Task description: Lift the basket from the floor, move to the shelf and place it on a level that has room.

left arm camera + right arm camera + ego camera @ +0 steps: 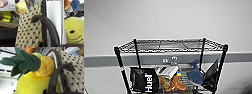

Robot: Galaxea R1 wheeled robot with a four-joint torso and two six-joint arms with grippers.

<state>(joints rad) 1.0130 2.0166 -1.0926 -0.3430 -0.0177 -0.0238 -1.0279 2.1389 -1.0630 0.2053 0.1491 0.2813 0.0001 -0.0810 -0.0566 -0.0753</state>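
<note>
Against a pale wall w/ a grey band stands the black wire rack (170,65); its top tier (171,45) is bare wire grid. On the tier below: a black "Huel" bag (144,81) at left, a white striped box (167,70), a brown plush toy (176,84), a blue plush (195,73) and a dark flat item leaning at right.

Left wrist cam: cream woven basket (30,28) close up, lattice side & dark braided rim, one dark curved gripper finger arching across; white panel beside it, yellow-green plush (75,30) next to that.

Right wrist cam: right gripper's dark curved finger (56,77), w/ a plush pineapple (42,67) pressed against the rim, sitting on a yellow-green plush. Fingers of both grippers: can't tell, open or closed.
</note>
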